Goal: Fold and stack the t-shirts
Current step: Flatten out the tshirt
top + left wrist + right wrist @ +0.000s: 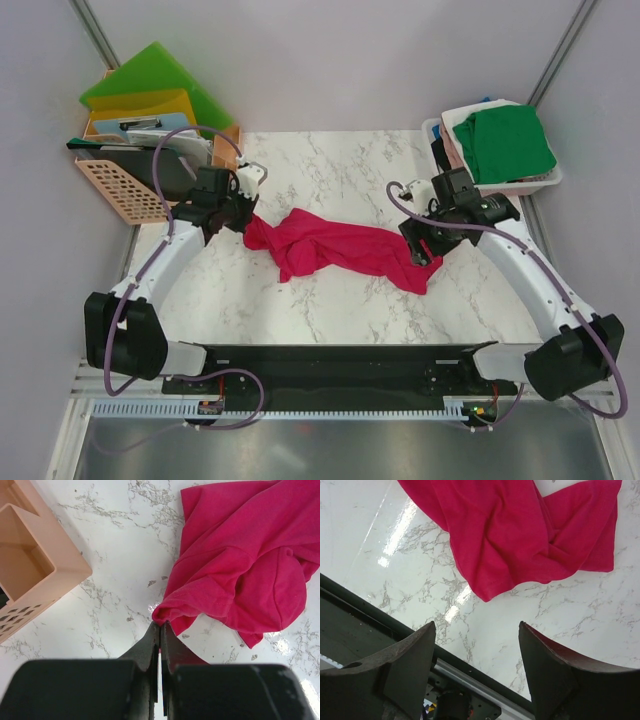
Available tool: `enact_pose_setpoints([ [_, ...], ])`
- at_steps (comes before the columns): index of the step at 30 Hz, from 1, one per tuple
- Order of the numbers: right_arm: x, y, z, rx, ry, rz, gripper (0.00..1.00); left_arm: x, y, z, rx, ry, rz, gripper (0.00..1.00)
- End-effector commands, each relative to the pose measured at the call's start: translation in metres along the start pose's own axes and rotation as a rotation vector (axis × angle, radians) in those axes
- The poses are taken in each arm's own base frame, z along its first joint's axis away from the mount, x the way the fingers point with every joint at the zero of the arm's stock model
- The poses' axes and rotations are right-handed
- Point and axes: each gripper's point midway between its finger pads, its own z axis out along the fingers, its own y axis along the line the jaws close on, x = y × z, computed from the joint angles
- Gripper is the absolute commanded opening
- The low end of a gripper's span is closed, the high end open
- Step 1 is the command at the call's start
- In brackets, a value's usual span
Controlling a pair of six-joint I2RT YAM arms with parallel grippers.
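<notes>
Crimson-pink cloth t-shirt: crumpled, strung across middle of white marble tabletop. Left gripper: over tabletop's left part, fingers pinched tight on shirt corner. Right gripper: over tabletop's right part, fingers spread wide, holding nothing.

The crimson t-shirt ran off the top edge in both wrist views. The peach basket was cut off at the left. The green t-shirt hid most of the shirts under it.
</notes>
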Motion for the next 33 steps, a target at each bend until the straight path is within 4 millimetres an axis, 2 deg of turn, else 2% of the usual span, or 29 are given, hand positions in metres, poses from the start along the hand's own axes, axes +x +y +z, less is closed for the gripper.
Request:
enact_pose_setpoints([
  [1,-0.001,-0.011,0.023,0.012,0.038,0.0,0.73,-0.031,0.002,-0.007,-0.001,-0.09,0.027,0.02],
  [3,0.005,-0.008,0.045,-0.032,0.097,0.017,0.68,-0.029,0.003,-0.008,-0.006,-0.087,0.027,0.02],
  [6,0.009,-0.007,0.064,-0.06,0.141,0.029,0.66,-0.024,0.004,-0.01,-0.015,-0.08,0.039,0.02],
  [8,0.012,-0.008,0.071,-0.065,0.159,0.028,0.65,-0.02,0.005,-0.01,-0.03,-0.069,0.045,0.02],
  [12,0.031,-0.017,0.088,-0.062,0.264,0.041,0.62,-0.019,0.006,-0.01,-0.037,-0.066,0.042,0.02],
  [18,0.05,-0.038,0.079,-0.033,0.302,0.065,0.59,-0.024,0.007,-0.012,-0.038,-0.08,0.038,0.02],
  [24,0.074,-0.033,0.078,-0.057,0.395,0.046,0.6,-0.026,0.005,-0.005,-0.02,-0.073,0.026,0.02],
  [26,0.082,-0.028,0.076,-0.082,0.425,0.041,0.57,-0.027,0.006,-0.006,-0.02,-0.076,0.023,0.02],
  [29,0.089,-0.022,0.069,-0.108,0.453,0.046,0.53,-0.026,0.006,-0.005,-0.024,-0.072,0.025,0.02],
  [33,0.095,-0.022,0.066,-0.113,0.477,0.028,0.53,-0.024,0.006,-0.002,-0.025,-0.07,0.025,0.02],
])
